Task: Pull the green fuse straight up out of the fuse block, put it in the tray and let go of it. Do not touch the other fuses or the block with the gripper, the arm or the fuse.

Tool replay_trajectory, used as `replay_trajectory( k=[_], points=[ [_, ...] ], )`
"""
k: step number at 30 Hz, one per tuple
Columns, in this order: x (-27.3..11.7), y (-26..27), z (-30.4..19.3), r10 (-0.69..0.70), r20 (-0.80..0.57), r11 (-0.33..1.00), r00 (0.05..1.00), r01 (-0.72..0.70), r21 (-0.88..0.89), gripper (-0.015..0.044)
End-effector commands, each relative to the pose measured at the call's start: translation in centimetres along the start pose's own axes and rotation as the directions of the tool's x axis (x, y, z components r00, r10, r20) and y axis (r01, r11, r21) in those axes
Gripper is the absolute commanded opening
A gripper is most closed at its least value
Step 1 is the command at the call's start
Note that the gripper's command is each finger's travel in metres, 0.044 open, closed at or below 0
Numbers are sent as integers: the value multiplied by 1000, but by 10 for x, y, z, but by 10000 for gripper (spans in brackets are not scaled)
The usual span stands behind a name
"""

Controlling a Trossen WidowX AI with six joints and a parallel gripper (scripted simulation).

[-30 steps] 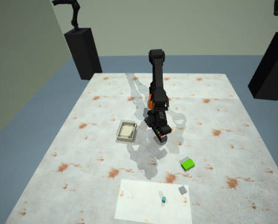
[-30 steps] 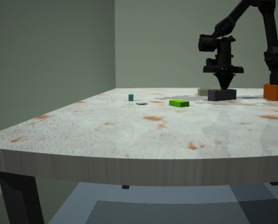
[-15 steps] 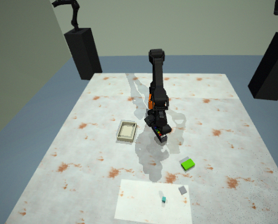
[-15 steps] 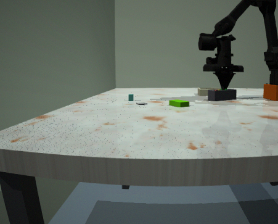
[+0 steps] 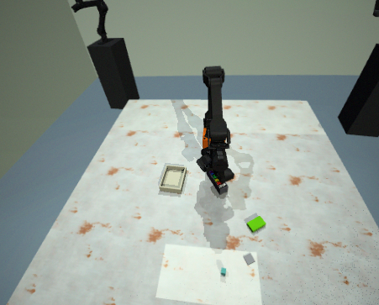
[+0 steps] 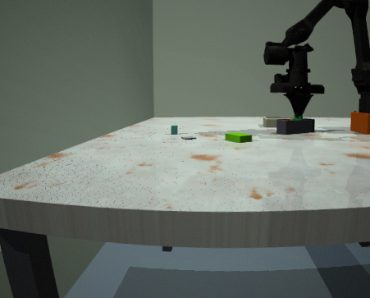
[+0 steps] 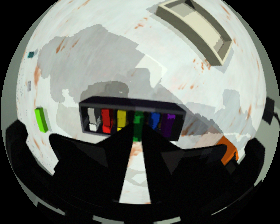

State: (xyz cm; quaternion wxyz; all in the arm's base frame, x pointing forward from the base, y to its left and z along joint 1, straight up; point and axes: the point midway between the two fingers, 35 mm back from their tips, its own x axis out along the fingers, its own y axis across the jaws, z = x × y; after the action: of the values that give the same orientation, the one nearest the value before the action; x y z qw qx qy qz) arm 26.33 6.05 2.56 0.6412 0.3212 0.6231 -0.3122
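The green fuse [image 6: 299,118] [image 7: 138,122] is between the fingertips of my gripper [image 6: 298,115] [image 7: 138,127], which is shut on it. In the exterior view green shows just above the top of the dark fuse block [image 5: 223,190] [image 6: 295,127] [image 7: 135,103]; whether its lower end is still in the slot is hidden. The wrist view shows the yellow fuse [image 7: 121,119] on one side of it and the blue fuse [image 7: 155,119] on the other. The beige tray [image 5: 171,190] [image 6: 269,121] stands apart from the block, at its left in the top view.
White [image 7: 92,119], red [image 7: 106,121] and purple [image 7: 170,120] fuses also sit in the block. A bright green box [image 5: 255,223] [image 6: 238,137] [image 7: 41,120], a grey flat piece [image 5: 249,259] and a teal block [image 5: 223,271] [image 6: 174,130] lie farther from the arm's orange base [image 6: 367,123].
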Motion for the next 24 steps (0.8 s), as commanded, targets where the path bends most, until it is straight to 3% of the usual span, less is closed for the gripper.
replay_trajectory(
  k=[1,24],
  points=[
    [-3,1,0,2,0,1000,1000,-2,1,0],
    [-14,1,0,3,-1,1000,1000,-3,2,0]
  ],
)
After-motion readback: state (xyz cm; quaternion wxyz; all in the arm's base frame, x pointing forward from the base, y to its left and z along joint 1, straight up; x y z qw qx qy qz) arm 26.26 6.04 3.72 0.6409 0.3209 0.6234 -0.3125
